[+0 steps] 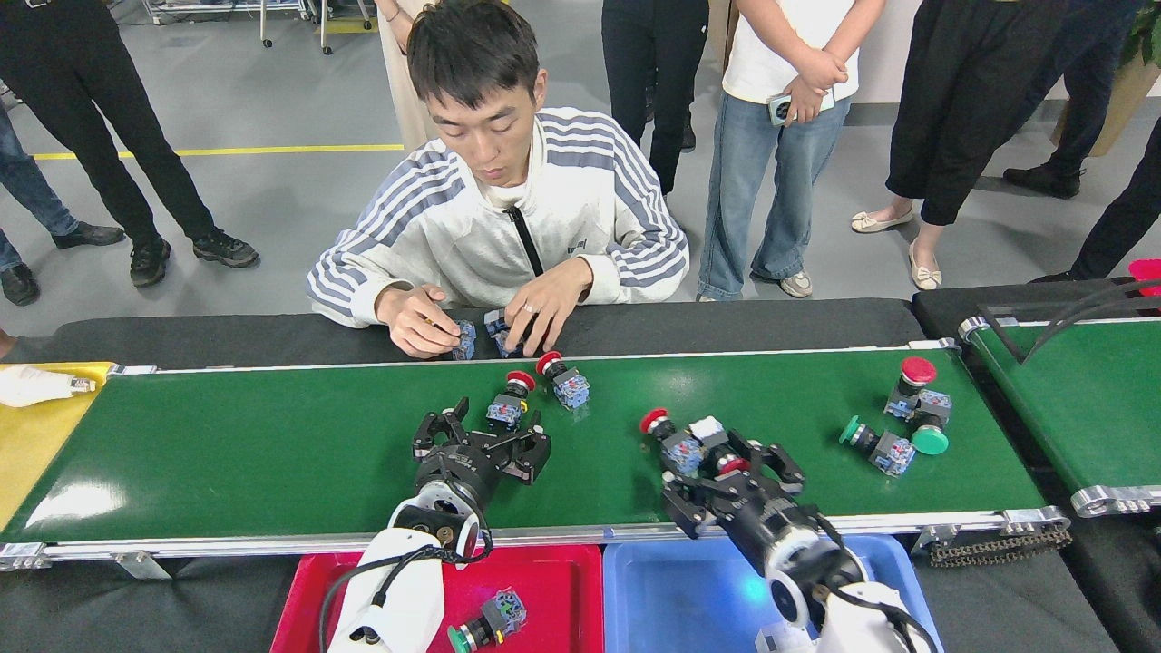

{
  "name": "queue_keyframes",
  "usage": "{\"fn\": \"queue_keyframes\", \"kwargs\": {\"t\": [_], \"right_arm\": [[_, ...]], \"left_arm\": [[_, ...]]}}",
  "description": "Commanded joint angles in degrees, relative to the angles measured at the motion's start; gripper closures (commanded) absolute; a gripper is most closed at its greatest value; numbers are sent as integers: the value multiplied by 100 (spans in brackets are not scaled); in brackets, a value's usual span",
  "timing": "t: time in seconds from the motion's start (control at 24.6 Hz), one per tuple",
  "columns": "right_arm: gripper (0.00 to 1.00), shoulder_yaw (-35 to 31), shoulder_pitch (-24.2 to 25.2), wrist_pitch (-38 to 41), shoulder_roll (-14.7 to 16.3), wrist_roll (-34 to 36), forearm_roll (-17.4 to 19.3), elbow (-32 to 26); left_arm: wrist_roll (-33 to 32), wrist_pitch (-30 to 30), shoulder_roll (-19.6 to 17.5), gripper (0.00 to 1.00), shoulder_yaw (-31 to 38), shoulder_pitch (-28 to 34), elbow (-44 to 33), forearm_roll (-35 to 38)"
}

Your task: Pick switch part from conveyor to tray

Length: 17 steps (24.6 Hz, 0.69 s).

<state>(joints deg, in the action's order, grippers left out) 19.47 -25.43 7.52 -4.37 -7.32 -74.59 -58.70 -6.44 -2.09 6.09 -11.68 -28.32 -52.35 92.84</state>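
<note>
- Switch part (pixel 506 404): red mushroom cap on a black neck, blue-grey contact block at the other end; lies on the conveyor (pixel 272 453) near its far rail, at the tips of the left gripper (pixel 481 433).
- Second red-capped switch part (pixel 562 380): just beside the first, nearer the far rail.
- Pair of red-capped switch parts (pixel 676 440): mid-belt, touching each other, one lying between the fingers of the right gripper (pixel 726 467).
- Cluster at the belt's right end: red-capped one (pixel 912 383) standing upright, two green-capped ones (pixel 880 446) beside it.
- Left gripper: fingers spread apart, nothing held.
- Right gripper: fingers set either side of a part; not clamped.
- Red tray (pixel 562 589): below the near rail, holds one green-capped switch part (pixel 485 624).
- Blue tray (pixel 676 594): next to the red one.
- Seated person (pixel 508 209): across the belt, both hands on parts on the black ledge.
</note>
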Motion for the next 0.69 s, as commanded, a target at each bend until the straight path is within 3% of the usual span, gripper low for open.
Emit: {"fn": "queue_keyframes", "kwargs": {"t": [0.0,0.08,0.16,0.2,0.32,0.41,0.49,0.65], "right_arm": [[6,92,-278,-242,-143,47,15,315],[36,162,-340,-154,-134,29,6,377],[80,294,-357,92,-55,20,24,377],[88,294,-357,188,-28,11,50,377],[98,294,-340,241,-20,20,59,359],[98,285,-287,232,-28,29,68,280],[98,267,-173,232,7,64,68,-10],[98,303,733,812,358,64,129,-1496]], "left_arm": [[46,-19,-20,70,34,-122,58,-47],[55,-19,-20,81,158,-130,172,-91],[108,-19,-20,88,254,-139,181,-91],[161,-10,-29,90,245,-139,172,-91],[275,-54,-47,93,245,-78,85,-82],[275,-344,-55,93,175,98,-381,-73],[257,-1337,-284,93,245,687,-1357,-73],[222,-3500,-1295,89,325,2190,-3387,-232]]}}
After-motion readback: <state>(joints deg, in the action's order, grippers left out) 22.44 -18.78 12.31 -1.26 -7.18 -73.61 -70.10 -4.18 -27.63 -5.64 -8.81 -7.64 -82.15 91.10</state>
